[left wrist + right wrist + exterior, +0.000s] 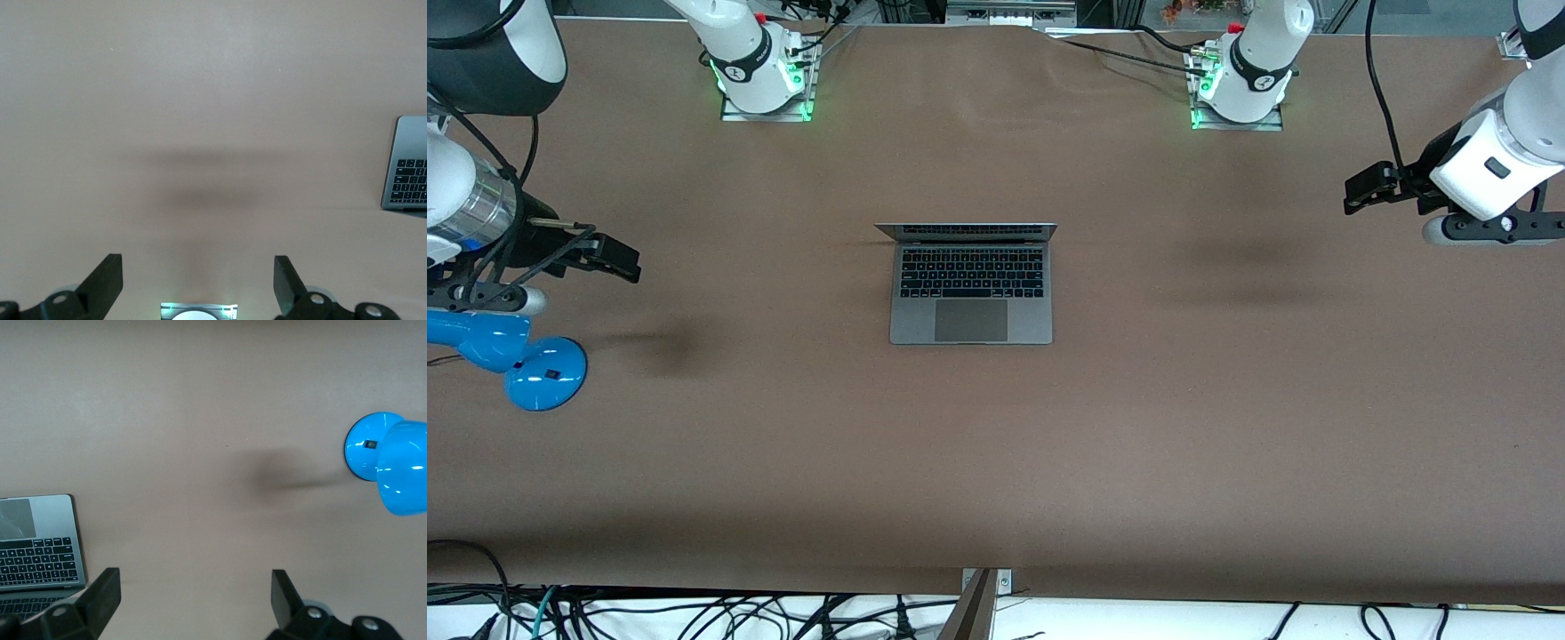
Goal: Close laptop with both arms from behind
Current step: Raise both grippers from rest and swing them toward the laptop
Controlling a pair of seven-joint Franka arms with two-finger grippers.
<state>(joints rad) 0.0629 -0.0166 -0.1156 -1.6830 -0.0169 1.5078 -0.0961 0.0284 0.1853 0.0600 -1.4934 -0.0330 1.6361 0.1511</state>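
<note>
A slim space-grey metal laptop (970,293) with a black keyboard and a large grey trackpad sits open in the middle of the brown table (996,462), its trackpad edge nearer the front camera and its screen lid standing up on the side toward the robots' bases, so that from above only the thin top edge of the lid shows. The right arm's small black two-finger gripper (609,255) hangs in the air over bare table toward the right arm's end, well apart from the laptop; in the right wrist view its two black fingers (100,597) stand wide apart with nothing between them, and the same view takes in a corner of the laptop (40,547) and a glossy blue lamp (390,460) with a round base. In the front view that blue lamp (534,369) rests on the table just below the right gripper, nearer the front camera. The left arm's small black two-finger gripper (1371,188) hovers over bare table toward the left arm's end, also well apart from the laptop; in the left wrist view its fingers (107,280) are spread fully and hold nothing, with the table's surface, one edge of the laptop (407,165) and part of a robot arm's base mount in sight. Neither gripper touches the laptop.
</note>
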